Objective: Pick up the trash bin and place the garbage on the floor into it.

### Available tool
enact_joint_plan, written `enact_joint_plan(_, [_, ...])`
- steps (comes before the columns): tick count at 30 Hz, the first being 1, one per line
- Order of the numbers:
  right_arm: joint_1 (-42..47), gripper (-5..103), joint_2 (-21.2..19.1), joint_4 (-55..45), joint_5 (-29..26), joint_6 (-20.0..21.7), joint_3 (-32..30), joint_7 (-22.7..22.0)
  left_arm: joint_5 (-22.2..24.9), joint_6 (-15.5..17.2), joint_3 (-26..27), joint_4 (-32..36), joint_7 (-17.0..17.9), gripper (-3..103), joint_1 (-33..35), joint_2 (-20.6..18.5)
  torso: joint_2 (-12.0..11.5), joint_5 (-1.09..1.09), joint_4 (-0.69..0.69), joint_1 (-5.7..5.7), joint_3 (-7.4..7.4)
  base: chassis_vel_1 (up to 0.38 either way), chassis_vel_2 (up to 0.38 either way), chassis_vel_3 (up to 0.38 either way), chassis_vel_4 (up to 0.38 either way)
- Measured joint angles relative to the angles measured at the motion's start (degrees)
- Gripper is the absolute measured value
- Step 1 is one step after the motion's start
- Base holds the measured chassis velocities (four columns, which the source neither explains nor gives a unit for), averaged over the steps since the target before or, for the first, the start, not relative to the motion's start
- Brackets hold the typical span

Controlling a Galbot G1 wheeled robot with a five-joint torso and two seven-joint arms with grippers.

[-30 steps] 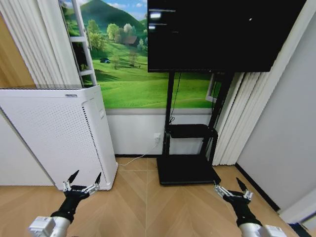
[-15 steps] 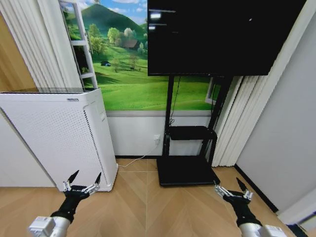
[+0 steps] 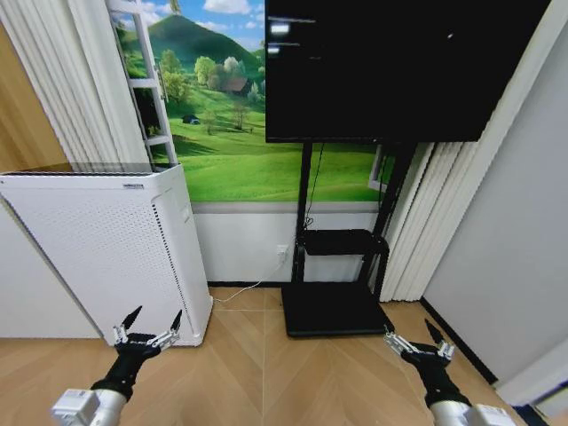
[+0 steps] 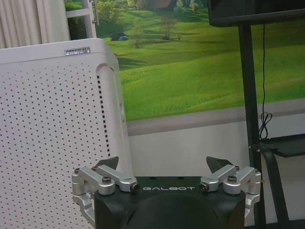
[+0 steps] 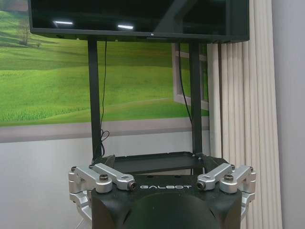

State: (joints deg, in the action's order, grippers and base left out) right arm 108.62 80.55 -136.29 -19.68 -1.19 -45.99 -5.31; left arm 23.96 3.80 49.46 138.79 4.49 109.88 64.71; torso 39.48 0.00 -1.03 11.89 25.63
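Note:
The trash bin and the garbage are out of view. My left gripper hangs low at the left with its fingers spread open and nothing between them, just in front of the white perforated appliance. My right gripper hangs low at the right, also open and holding nothing, near the base of the black TV stand. In the left wrist view the left gripper faces the appliance and the wall. In the right wrist view the right gripper faces the TV stand's shelf.
A large dark TV stands on the black stand against a wall with a green landscape mural. A white cable runs along the skirting. Curtains and a grey wall close off the right. Wooden floor lies between the arms.
The whole head picture has shifted a little: appliance and mural sit lower in it, so the camera moved. Both grippers keep their place and stay open.

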Motion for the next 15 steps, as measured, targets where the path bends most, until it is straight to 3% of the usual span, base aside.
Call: enact_joint_plan(15, [0.0,100,0.0,0.0,0.0,0.0,0.0,0.0,0.0,0.0,0.0,0.0,0.0,100,0.0,0.0,3.73,0.0,0.0,1.63,2.05,0.0,0.0,0.0,0.0])
